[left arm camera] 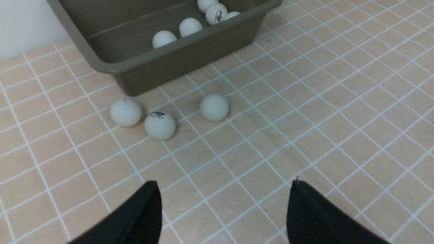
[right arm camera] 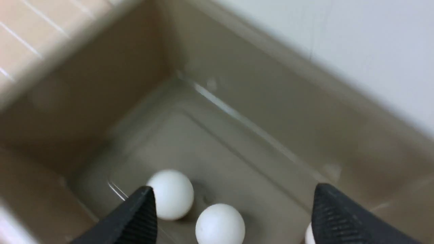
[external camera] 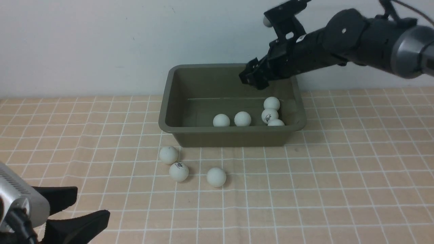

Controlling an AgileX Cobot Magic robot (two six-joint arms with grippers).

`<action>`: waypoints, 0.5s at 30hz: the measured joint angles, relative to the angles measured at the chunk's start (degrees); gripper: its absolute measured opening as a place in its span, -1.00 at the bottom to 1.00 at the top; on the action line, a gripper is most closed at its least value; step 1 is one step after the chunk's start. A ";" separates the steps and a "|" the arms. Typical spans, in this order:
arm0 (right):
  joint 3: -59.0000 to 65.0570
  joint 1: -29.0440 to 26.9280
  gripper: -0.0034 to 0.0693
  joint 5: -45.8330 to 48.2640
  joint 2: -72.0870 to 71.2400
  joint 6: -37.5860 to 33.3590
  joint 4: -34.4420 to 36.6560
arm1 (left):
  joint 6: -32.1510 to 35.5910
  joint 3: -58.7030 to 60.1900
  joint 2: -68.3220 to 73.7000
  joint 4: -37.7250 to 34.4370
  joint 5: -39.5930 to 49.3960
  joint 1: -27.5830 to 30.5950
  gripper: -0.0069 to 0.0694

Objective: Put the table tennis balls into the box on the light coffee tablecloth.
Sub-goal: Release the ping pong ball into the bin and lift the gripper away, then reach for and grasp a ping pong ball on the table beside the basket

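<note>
- The right gripper [external camera: 253,77] hangs over the far right part of the box [external camera: 165,107]. Its jaws are spread wide with nothing between them.
- The left gripper [left arm camera: 223,195] hovers high over the tablecloth [external camera: 339,176] at the near left, jaws likewise wide apart and empty.
- Five balls [external camera: 242,118] lie in the box: two side by side by the front wall and three bunched at its right end.
- Three more sit on the cloth just in front of the box. A pair [external camera: 178,171] is almost touching, and the lone ball [external camera: 216,177] lies a little to their right.
- They are probably very light, hard and smooth, so a nudge would set one rolling and an off-centre pinch could squirt it out.
- A gentle squeeze across the widest middle should serve, and the lone ball has the most free room around it.
</note>
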 joint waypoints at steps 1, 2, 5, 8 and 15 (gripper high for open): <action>0.00 -0.01 0.63 1.04 -2.39 0.00 -0.09 | -0.13 -0.06 1.08 0.00 -0.15 0.00 0.26; -0.06 -0.07 0.63 2.59 -6.04 0.04 -0.23 | -0.18 -0.06 2.57 0.00 -0.46 0.00 0.26; -0.17 -0.07 0.61 4.96 -12.59 0.76 -0.89 | -0.10 -0.24 6.37 0.00 -1.38 0.00 0.26; -0.47 -0.07 0.60 8.51 -20.80 2.73 -1.61 | 0.47 -0.92 10.71 0.06 -1.72 0.00 0.26; -0.54 -0.07 0.59 20.72 -31.84 8.63 -2.63 | 1.54 -8.02 18.39 0.28 -2.76 0.00 0.26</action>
